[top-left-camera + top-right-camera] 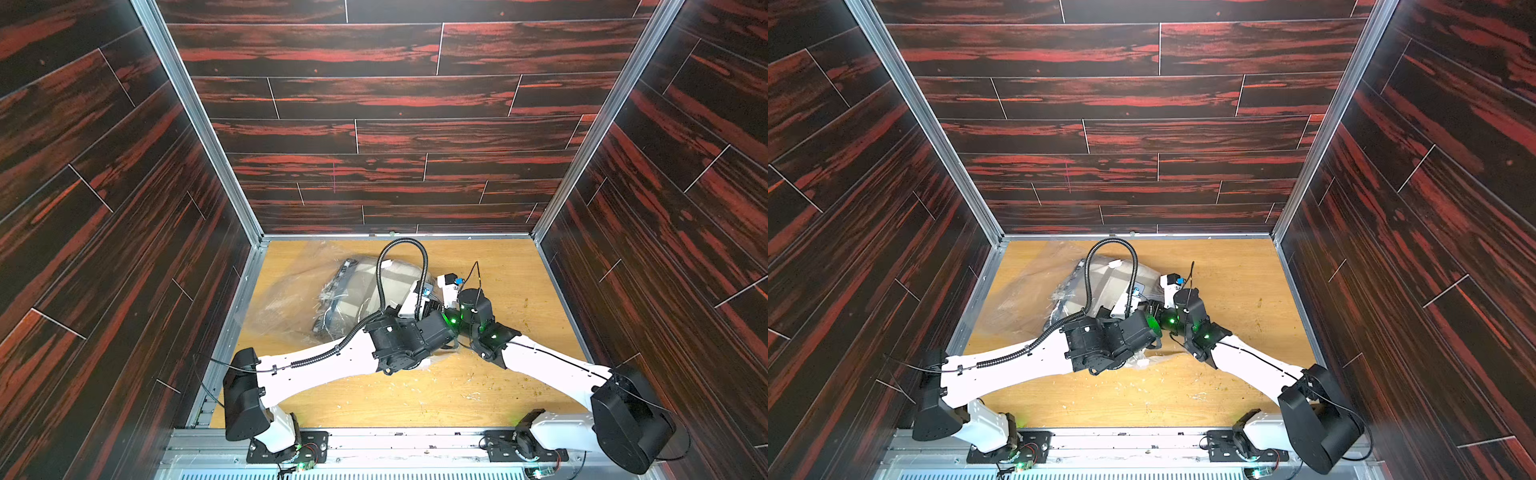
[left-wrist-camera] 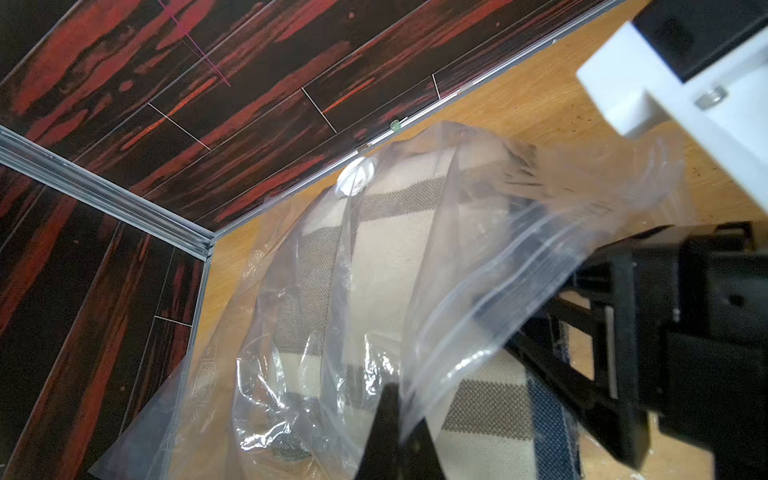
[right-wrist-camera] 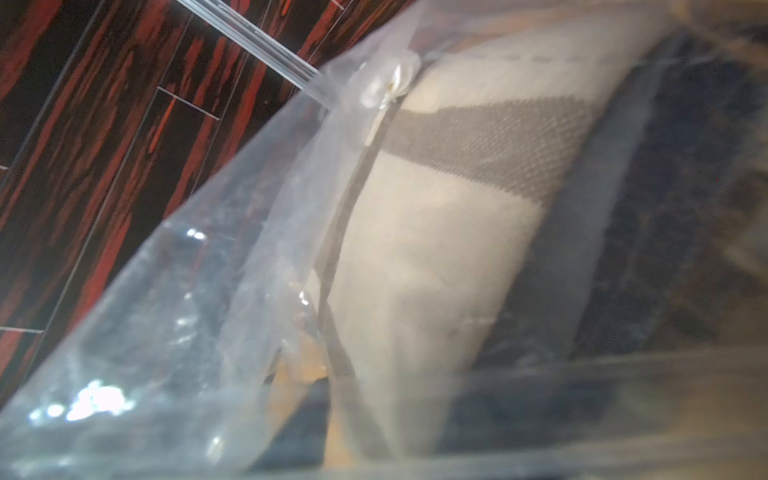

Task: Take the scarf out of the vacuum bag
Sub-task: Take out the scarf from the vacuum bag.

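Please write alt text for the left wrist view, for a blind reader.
A clear vacuum bag holding a beige, grey-striped scarf lies on a wooden table, its zip edge pinched by the left pincer. A white valve disc sits on the bag.

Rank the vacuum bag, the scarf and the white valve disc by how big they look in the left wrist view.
Largest: vacuum bag.
Then the scarf inside it, partly cut off by the frame.
Smallest by far: white valve disc.
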`<state>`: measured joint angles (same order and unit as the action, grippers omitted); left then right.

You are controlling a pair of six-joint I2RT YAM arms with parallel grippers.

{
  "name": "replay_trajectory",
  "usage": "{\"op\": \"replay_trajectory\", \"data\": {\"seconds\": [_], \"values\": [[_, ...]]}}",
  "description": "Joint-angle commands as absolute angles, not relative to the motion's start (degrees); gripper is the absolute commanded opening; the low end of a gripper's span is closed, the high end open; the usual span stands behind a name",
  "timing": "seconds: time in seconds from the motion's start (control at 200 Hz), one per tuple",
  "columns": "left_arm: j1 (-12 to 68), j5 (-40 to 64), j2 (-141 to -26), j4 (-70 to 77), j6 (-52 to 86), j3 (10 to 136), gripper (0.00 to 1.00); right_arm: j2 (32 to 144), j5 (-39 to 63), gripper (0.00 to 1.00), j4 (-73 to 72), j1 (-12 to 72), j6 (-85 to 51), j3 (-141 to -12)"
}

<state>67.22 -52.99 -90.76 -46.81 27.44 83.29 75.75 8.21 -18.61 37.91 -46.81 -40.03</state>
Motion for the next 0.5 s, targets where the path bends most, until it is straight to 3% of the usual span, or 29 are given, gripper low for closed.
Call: {"op": "replay_trajectory", "data": {"seconds": [0.0, 0.496], "values": [[66.6, -55.5, -88.2, -47.2, 28.2, 82.2, 0.0, 75.6, 6.5, 0.54, -16.9, 38.1, -46.2, -41.8], [66.4, -56.2, -86.7, -47.0, 28.7, 80.9, 0.0, 80.6, 6.4, 0.53, -16.5, 38.1, -48.0, -44.8]]}}
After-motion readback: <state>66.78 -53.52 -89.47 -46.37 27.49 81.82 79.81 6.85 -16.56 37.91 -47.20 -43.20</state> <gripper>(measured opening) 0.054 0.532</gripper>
